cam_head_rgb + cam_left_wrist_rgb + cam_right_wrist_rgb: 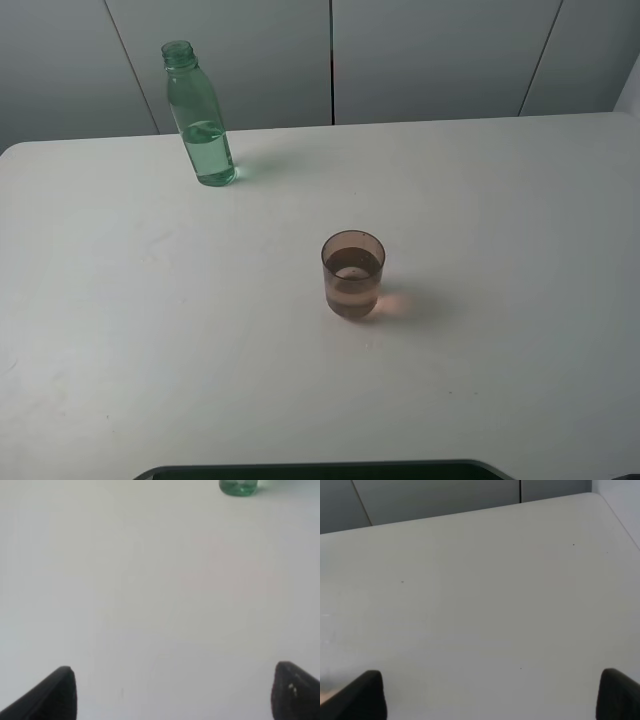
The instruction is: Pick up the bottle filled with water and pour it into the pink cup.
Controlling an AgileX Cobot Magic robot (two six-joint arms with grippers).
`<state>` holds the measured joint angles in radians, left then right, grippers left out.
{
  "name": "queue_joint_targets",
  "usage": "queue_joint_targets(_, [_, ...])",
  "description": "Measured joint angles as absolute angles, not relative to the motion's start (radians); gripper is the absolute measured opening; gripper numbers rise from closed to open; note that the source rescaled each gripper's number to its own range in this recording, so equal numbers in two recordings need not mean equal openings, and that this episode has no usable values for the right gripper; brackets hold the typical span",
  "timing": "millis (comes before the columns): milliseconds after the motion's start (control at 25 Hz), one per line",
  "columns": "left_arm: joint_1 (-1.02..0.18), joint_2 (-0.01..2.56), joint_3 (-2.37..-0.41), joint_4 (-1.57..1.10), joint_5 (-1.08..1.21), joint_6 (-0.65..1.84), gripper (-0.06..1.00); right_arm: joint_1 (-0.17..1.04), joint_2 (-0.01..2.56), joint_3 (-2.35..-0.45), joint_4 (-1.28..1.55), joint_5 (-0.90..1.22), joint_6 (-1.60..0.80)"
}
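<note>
Bottle (200, 120) stands upright at table (500, 350) rear left; pink cup (353, 275) stands near centre, well apart.

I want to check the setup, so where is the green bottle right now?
In the high view the bottle stands upright at the table's far left, near its back edge, well apart from the pink cup at centre.

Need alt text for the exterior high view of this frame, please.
A capless green-tinted bottle, partly filled with water, stands upright near the far left of a white table. A pink cup holding some liquid stands apart from it near the middle. No gripper is visible.
</note>
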<state>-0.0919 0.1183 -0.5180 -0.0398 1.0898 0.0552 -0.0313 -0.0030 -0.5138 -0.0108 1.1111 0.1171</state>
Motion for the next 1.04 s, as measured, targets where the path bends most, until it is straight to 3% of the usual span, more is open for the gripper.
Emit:
queue_joint_targets(240, [-0.092, 0.004, -0.518, -0.044, 1.089, 0.055, 0.98, -0.031, -0.003, -0.514, -0.011, 1.111, 0.117])
queue_joint_targets(1040, [-0.092, 0.000, -0.518, -0.047, 1.089, 0.055, 0.99, -0.031, -0.003, -0.514, -0.011, 1.111, 0.117])
